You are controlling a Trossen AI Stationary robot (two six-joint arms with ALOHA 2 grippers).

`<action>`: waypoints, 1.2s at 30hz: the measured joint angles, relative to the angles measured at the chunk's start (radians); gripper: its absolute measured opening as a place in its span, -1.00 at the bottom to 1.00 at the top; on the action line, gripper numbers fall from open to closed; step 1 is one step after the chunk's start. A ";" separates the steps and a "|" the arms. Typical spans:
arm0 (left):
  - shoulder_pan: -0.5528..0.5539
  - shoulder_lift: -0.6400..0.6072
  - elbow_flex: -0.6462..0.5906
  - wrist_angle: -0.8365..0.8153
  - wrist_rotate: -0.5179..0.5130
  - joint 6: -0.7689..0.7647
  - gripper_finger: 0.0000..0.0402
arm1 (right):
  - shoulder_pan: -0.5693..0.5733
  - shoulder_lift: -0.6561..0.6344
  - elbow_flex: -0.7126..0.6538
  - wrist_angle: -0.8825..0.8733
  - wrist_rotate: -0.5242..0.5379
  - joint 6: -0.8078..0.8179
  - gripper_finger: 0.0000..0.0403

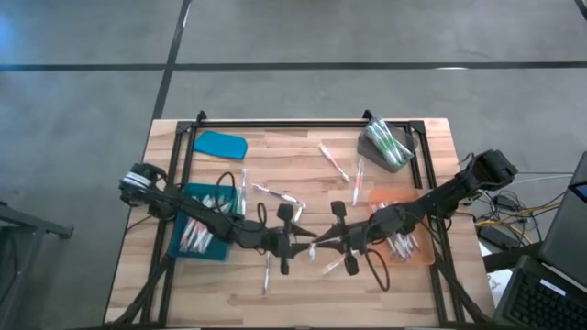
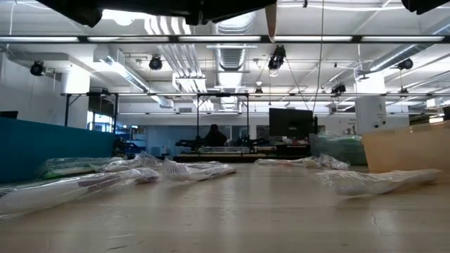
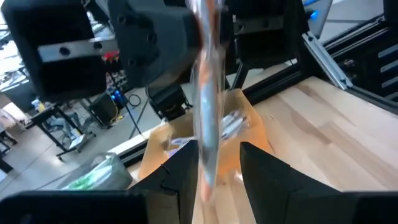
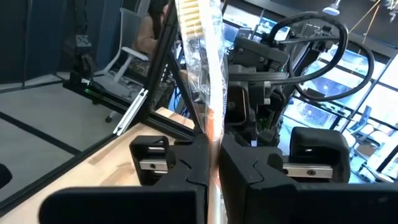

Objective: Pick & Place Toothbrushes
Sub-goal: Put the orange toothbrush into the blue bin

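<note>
Both arms meet above the table's middle. My right gripper point(image 4: 214, 165) is shut on a toothbrush point(image 4: 202, 68) in a clear wrapper, with an orange handle and pale bristles. My left gripper point(image 3: 217, 177) faces it and is open. The same wrapped toothbrush point(image 3: 208, 118) stands between its fingers, close to one finger; whether it touches, I cannot tell. In the high view the left gripper point(image 1: 303, 246) and the right gripper point(image 1: 323, 244) almost meet. Several more toothbrushes point(image 1: 275, 194) lie flat on the wood. My right gripper pinches the wrapped toothbrush by its orange handle point(image 4: 214, 134) between its two fingers. It comes level from the table's right side, and the fingers lie across the handle. The toothbrush is lifted clear of the table, its bristle end point(image 4: 189, 18) sticking out past the fingers.
A teal tray point(image 1: 215, 249) with toothbrushes lies at the left, an orange tray point(image 1: 385, 197) with more at the right. A grey bin of green brushes point(image 1: 385, 144) sits far right, a blue thing point(image 1: 220, 144) far left. Black frame rails point(image 1: 275, 124) border the table.
</note>
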 joint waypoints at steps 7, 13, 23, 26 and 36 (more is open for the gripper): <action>0.002 0.006 0.026 0.000 0.004 0.023 -0.39 | 0.000 0.000 0.000 0.000 -0.002 0.000 -0.94; 0.006 0.006 0.027 0.000 0.004 0.024 -0.68 | 0.000 0.000 0.000 0.000 -0.002 0.000 -0.94; 0.011 0.006 0.027 -0.001 0.003 -0.004 -0.87 | 0.000 0.000 0.000 -0.001 0.001 0.000 -0.94; 0.011 0.006 0.027 -0.002 0.004 -0.005 -0.87 | 0.000 0.000 0.000 -0.001 0.001 0.002 -0.93; 0.011 0.006 0.027 -0.021 -0.018 -0.028 -0.87 | 0.000 -0.043 0.000 -0.054 0.023 0.059 -0.53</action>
